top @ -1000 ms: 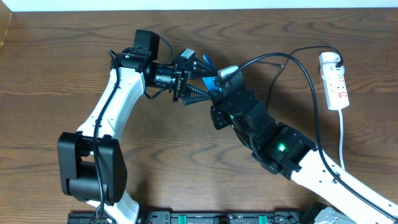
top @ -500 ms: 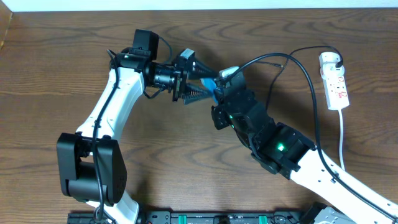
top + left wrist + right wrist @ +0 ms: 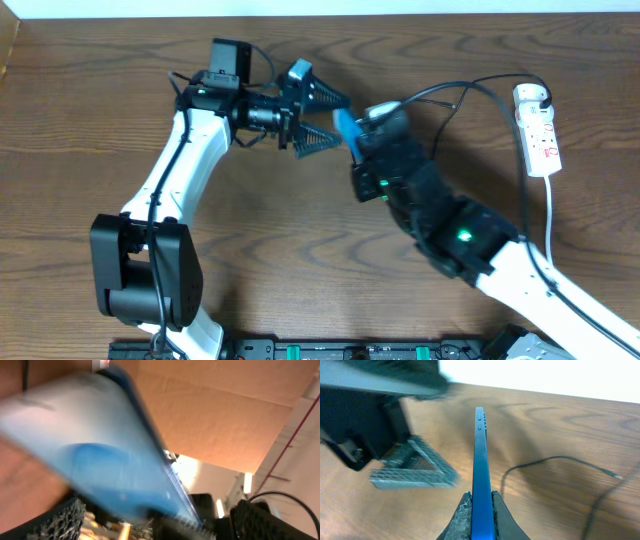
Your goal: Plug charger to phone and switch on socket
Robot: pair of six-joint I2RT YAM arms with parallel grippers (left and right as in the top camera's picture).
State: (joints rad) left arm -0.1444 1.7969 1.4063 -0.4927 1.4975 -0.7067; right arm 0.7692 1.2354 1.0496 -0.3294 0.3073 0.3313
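The phone (image 3: 348, 129), blue-lit and held on edge above the table, sits in my right gripper (image 3: 364, 137). In the right wrist view it shows as a thin blue edge (image 3: 480, 455), and the right gripper (image 3: 481, 502) is shut on its near end. My left gripper (image 3: 336, 114) is open just left of the phone, with its fingers spread on either side. The phone's screen (image 3: 100, 460) fills the left wrist view as a blur. The black charger cable (image 3: 497, 125) loops to the white socket (image 3: 541, 140). Its loose tip (image 3: 616, 476) lies on the table.
The socket's white cord (image 3: 551, 220) runs down the right side of the wooden table (image 3: 90, 120). The two arms meet at the middle back of the table. The black cable (image 3: 545, 460) curls on the wood right of the phone.
My left gripper has opened wide and let go of the phone, shifting slightly toward the back. The right gripper has closed on the phone and carries it, moved a little to the right.
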